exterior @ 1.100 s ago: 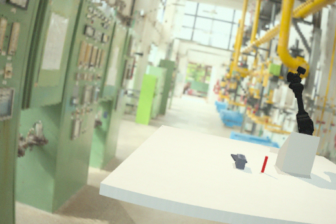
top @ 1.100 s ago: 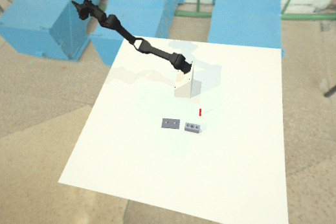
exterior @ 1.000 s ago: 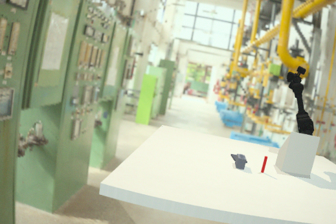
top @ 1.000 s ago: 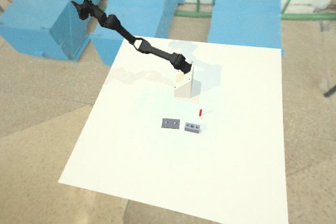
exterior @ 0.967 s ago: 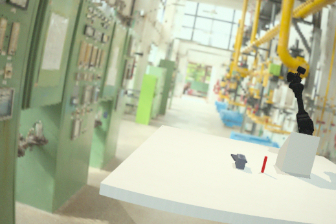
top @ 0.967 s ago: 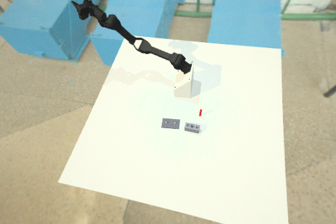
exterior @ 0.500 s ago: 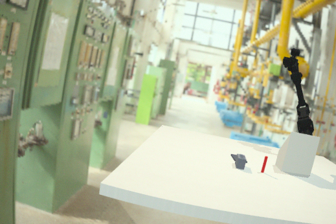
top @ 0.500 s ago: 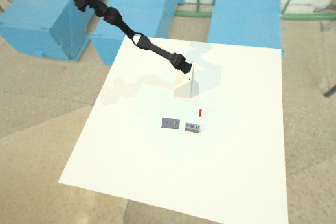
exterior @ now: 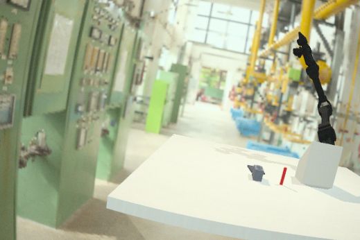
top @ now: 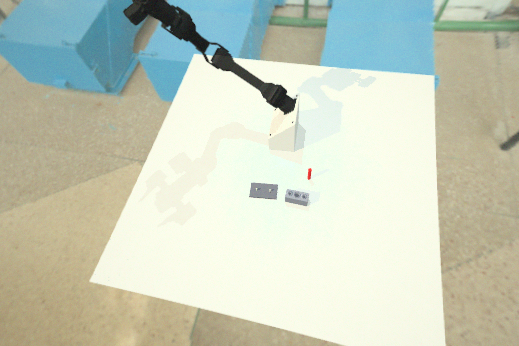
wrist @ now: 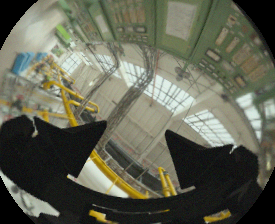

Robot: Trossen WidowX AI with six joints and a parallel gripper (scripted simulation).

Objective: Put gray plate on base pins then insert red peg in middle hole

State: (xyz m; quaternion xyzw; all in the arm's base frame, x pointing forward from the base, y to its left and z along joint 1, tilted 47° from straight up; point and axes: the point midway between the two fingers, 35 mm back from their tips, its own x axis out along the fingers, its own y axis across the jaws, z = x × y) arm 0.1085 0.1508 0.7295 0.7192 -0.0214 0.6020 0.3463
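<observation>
Arm raised high, gripper wide open and empty; the plate step is not yet begun.

The gripper (wrist: 136, 145) points upward, well apart from the parts. The plate (top: 263, 190) lies flat on the surface (top: 233, 260). Just beside it stands the base (top: 298, 197), and the peg (top: 309, 173) stands upright near the plate's far side. Next, I judge, the arm must swing down over the plate and grasp it, keeping off the peg. The parts sit mid-surface, far from every edge, with open room on the near side; the white pedestal (exterior: 318, 164) crowds the far side.
</observation>
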